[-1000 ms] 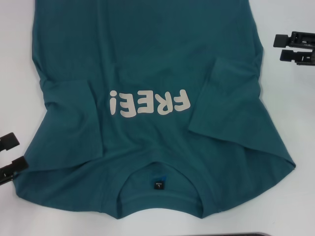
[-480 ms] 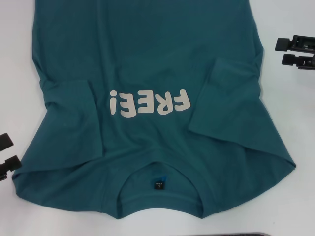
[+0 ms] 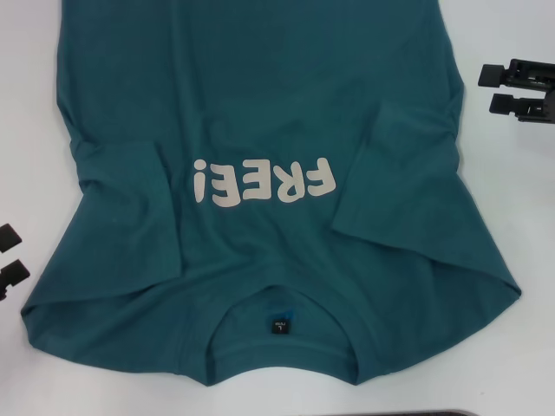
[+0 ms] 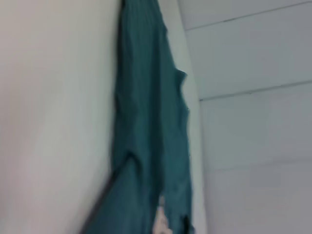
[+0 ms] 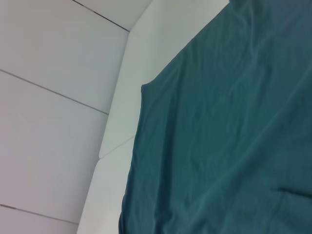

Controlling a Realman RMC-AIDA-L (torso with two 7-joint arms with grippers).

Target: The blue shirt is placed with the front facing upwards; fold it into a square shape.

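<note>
Head view: the blue shirt [image 3: 260,130] lies flat on the white table [image 3: 26,104], filling the middle of the frame, cream lettering up, both sleeves folded inward, collar at lower centre. At the left edge the left gripper [image 3: 9,257] is parted, empty, just beside the shoulder. Upper right, the right gripper [image 3: 499,89] is parted, empty, clear of the cloth.

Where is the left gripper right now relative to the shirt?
In the head view, the left gripper sits at the robot's left edge of the frame over the white table, open, just clear of the blue shirt by its folded-in sleeve.
</note>
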